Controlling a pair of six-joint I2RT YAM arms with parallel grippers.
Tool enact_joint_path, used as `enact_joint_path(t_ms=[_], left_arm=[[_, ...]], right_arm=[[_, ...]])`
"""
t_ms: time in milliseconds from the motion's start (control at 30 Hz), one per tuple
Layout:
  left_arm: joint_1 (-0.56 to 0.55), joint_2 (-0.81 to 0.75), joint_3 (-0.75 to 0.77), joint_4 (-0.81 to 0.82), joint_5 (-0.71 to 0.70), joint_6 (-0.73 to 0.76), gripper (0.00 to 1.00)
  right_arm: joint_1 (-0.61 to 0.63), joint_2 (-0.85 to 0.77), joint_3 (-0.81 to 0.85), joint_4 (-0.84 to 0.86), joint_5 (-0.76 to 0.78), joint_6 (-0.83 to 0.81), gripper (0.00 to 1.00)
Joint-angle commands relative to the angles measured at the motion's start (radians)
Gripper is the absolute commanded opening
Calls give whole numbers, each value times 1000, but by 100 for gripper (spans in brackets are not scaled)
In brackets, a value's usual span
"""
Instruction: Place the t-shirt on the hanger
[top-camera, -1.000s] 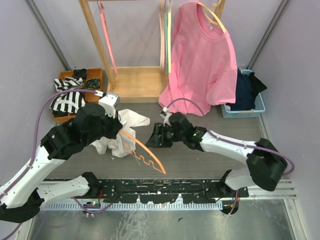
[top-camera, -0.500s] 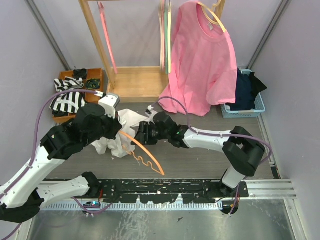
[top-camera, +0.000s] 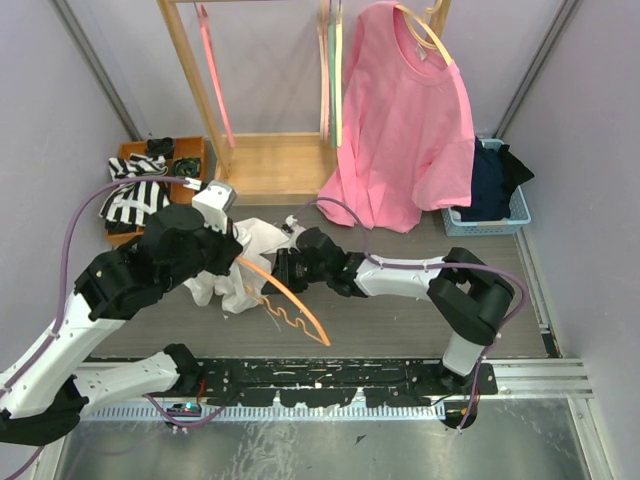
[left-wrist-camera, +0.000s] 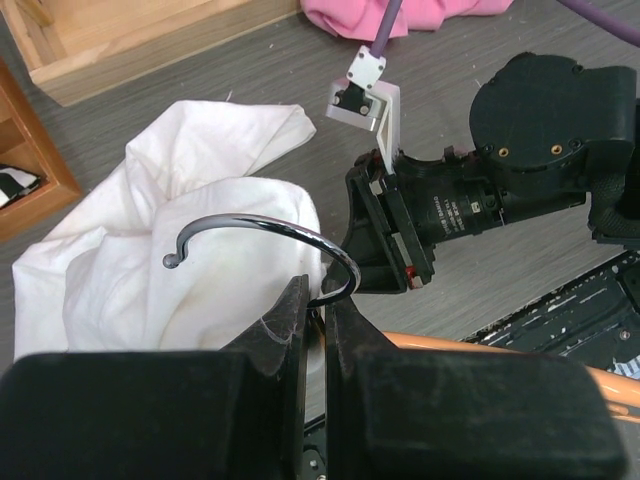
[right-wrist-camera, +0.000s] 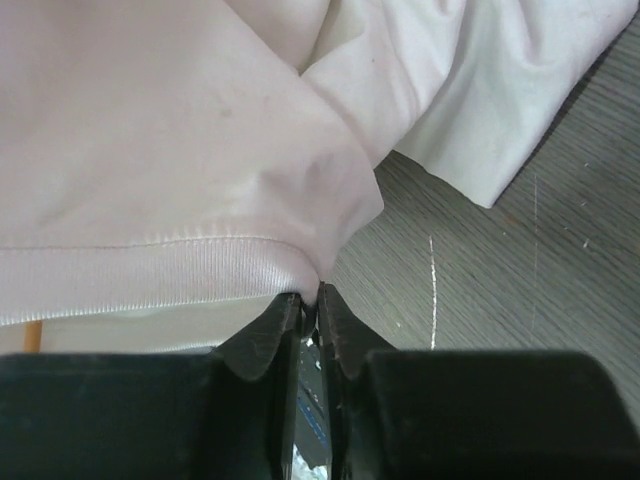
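The white t-shirt (top-camera: 255, 245) lies crumpled on the grey table, left of centre. My left gripper (left-wrist-camera: 315, 290) is shut on the base of the silver wire hook (left-wrist-camera: 262, 224) of the orange hanger (top-camera: 290, 298). It holds the hanger tilted above the table, just in front of the shirt. One orange arm (left-wrist-camera: 570, 362) of the hanger shows at the lower right of the left wrist view. My right gripper (right-wrist-camera: 308, 293) is shut on the t-shirt's ribbed neck band (right-wrist-camera: 150, 272). It has reached in from the right, and the top view shows the right gripper (top-camera: 284, 266) at the shirt's right edge.
A pink t-shirt (top-camera: 405, 120) hangs on a pale hanger from the wooden rack (top-camera: 268, 165) at the back. Pink and green hangers (top-camera: 330, 60) hang there too. A blue basket (top-camera: 520, 212) of dark clothes stands back right. A wooden box (top-camera: 200, 150) with striped cloth sits back left.
My right arm reached left across the table to the t-shirt, and its jaws closed on the neck band. The left arm, still holding the hanger, barely shifted.
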Motion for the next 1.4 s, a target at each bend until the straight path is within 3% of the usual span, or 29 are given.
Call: enact_joint_path(t_ms=[0, 133, 500, 767, 1367], left_arm=[[2, -1, 47, 64, -25, 14, 0], [2, 2, 60, 85, -45, 23, 0], [2, 26, 165, 196, -126, 75, 0], [2, 35, 189, 307, -202, 82, 0], [3, 5, -85, 495, -409, 58, 0]], right_arm=[[4, -68, -3, 57, 16, -6, 12], [4, -139, -29, 33, 28, -6, 1], [4, -456, -50, -161, 92, -9, 1], [7, -572, -9, -238, 92, -8, 1], [142, -578, 12, -243, 132, 27, 1]])
